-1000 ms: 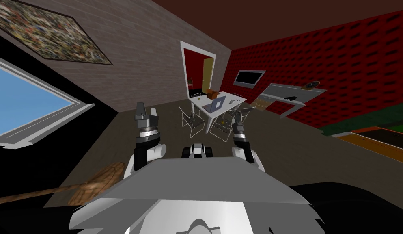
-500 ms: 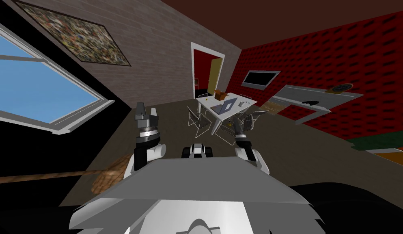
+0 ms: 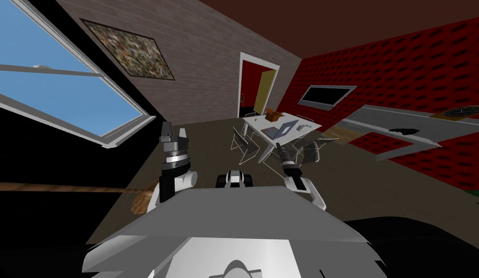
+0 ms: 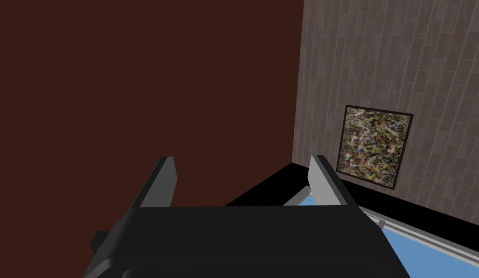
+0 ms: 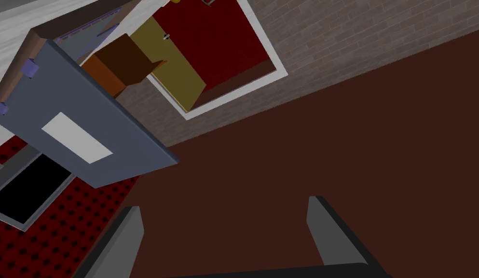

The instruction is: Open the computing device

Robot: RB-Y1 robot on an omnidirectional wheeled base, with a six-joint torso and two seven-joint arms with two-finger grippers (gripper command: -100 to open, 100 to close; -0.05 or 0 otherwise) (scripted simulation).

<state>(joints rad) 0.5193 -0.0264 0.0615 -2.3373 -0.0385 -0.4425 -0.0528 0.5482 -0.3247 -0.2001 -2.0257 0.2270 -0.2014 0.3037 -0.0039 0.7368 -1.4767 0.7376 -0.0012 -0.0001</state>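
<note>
A blue-grey laptop point(image 3: 284, 129) stands on a white table point(image 3: 267, 137) across the room, its lid raised at an angle. From the right wrist view I see the back of the laptop lid point(image 5: 84, 130), with a white rectangle on it, beside a brown box point(image 5: 120, 67). My right gripper point(image 3: 279, 147) is held out toward the table, well short of it; the right gripper point(image 5: 228, 217) is open and holds nothing. My left gripper point(image 3: 173, 131) is raised on my left; the left gripper point(image 4: 240, 169) is open too.
Wire chairs point(image 3: 245, 145) point(image 3: 308, 152) stand around the table. A wooden pole on a round base stands on the floor at my left. Behind the table is a doorway point(image 3: 256, 89). A grey shelf unit point(image 3: 402, 135) and a dark screen point(image 3: 327, 95) are on the red wall.
I have turned, so the table, door and red wall have slid to the right in the head view. My right forearm has shifted a little to the right. Both grippers stay open.
</note>
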